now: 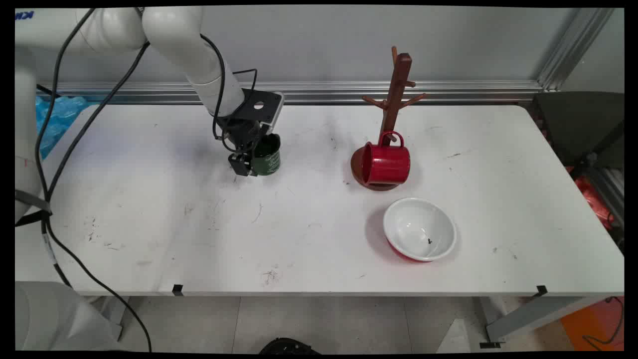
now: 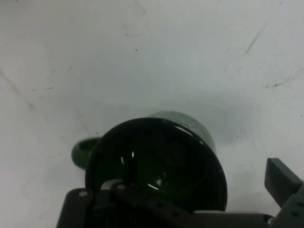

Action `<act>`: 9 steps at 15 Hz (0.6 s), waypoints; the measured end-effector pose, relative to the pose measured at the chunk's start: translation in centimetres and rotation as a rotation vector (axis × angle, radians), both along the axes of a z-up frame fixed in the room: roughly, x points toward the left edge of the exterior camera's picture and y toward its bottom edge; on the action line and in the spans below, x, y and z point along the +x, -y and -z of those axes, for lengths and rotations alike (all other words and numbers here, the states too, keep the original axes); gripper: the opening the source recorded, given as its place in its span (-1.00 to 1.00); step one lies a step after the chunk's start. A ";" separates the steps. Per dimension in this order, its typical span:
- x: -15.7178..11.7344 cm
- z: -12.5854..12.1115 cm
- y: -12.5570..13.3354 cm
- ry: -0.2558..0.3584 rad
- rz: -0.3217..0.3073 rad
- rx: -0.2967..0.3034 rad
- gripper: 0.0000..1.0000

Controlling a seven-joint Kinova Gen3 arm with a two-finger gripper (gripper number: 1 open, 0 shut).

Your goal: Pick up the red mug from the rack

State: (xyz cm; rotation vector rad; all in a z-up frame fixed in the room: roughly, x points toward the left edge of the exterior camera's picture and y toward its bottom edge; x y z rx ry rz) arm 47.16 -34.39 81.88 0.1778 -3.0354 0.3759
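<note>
Presently, left of centre frame: gripper [image 1: 247,164] down at green mug [image 1: 267,154], jaws apart, one finger [image 2: 282,183] outside the wall. Glazed, rigid, probably slippery, chippable; rim wall suits grasping. Right: red mug [image 1: 386,163], mug tree [image 1: 395,94], white bowl [image 1: 419,228].
</note>
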 end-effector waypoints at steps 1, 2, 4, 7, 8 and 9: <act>0.0 -0.1 0.1 0.000 0.001 -0.003 1.00; 0.0 -0.2 0.1 -0.001 0.001 -0.006 1.00; -0.2 -0.6 0.1 -0.006 -0.002 -0.011 1.00; -0.6 -1.9 0.0 -0.037 -0.021 -0.019 1.00; -0.8 -2.5 -0.1 -0.056 -0.028 -0.020 1.00; -1.0 -3.1 -0.3 -0.082 -0.040 -0.018 1.00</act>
